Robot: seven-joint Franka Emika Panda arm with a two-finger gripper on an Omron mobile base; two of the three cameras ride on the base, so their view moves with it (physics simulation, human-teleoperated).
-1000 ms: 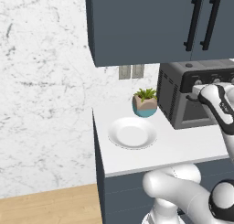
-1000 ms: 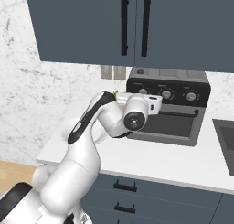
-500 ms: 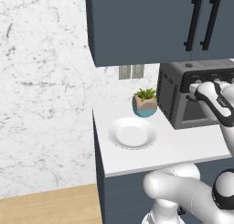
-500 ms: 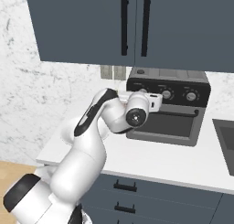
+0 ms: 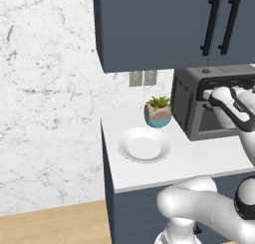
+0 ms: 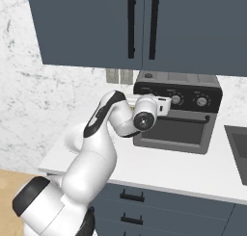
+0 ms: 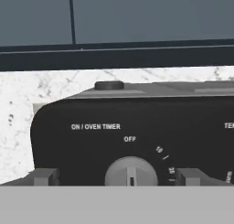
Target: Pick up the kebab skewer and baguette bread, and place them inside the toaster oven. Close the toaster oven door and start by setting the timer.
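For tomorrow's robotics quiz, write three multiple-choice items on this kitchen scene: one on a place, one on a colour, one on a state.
1. Where is the plate?
A. on the counter, left of the potted plant
B. inside the toaster oven
C. in the sink

2. What colour is the plate?
A. blue
B. white
C. red

3. How is the toaster oven door?
A. hanging open
C. removed
B. shut

Answers: 1 A, it lies on the white counter beside the potted plant. 2 B, it is plainly white. 3 B, the door stands flush on the toaster oven, where the open gripper faces the timer knob.
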